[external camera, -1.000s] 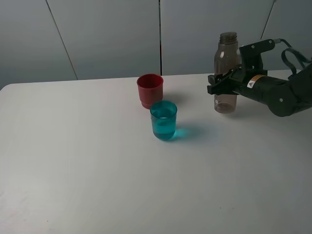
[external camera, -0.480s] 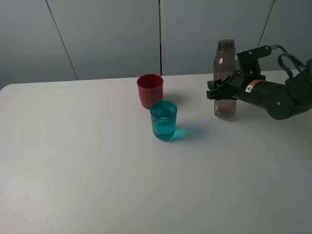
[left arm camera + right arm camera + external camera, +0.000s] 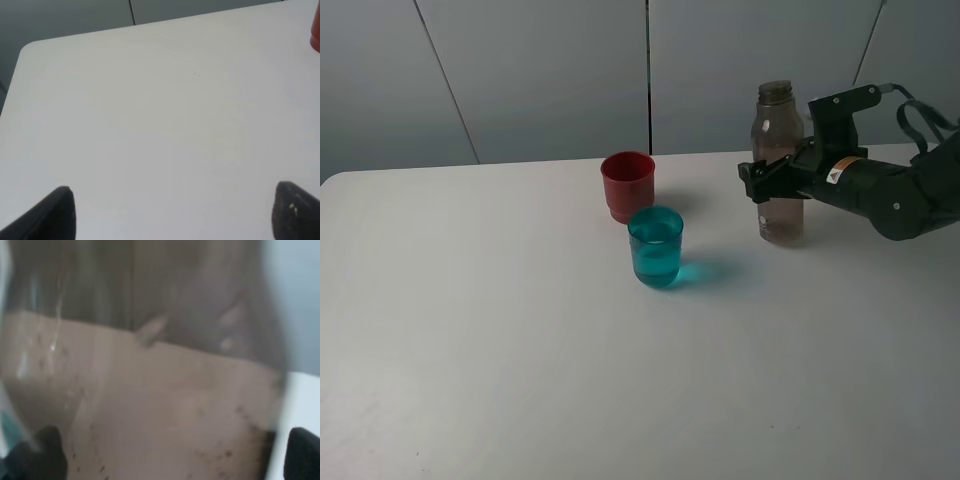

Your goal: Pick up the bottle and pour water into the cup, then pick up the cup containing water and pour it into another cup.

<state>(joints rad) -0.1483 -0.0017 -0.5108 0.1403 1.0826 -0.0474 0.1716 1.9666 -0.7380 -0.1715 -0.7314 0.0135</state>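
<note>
Working from the near side back: the left gripper [image 3: 172, 215] hangs over the table [image 3: 520, 350] with its fingers spread and nothing between them. Next comes the teal cup [image 3: 656, 247], upright and holding water, so the first pour looks done. The red cup [image 3: 627, 183] stands just behind it; whether they touch I cannot tell. At the right, nearer than the red cup, the bottle [image 3: 781, 218] stands upright on the table with the right gripper [image 3: 765, 182] straddling its middle, jaws apart. The wrist view shows a sliver of table between one finger and the bottle wall, so the bottle reads as released. The step in hand seems to be leaving the bottle. Next, that gripper should back straight off without nudging it. Then the teal cup must be taken by its side, kept level, and tipped over the red one. Count: one bottle, two cups, two grippers.
</note>
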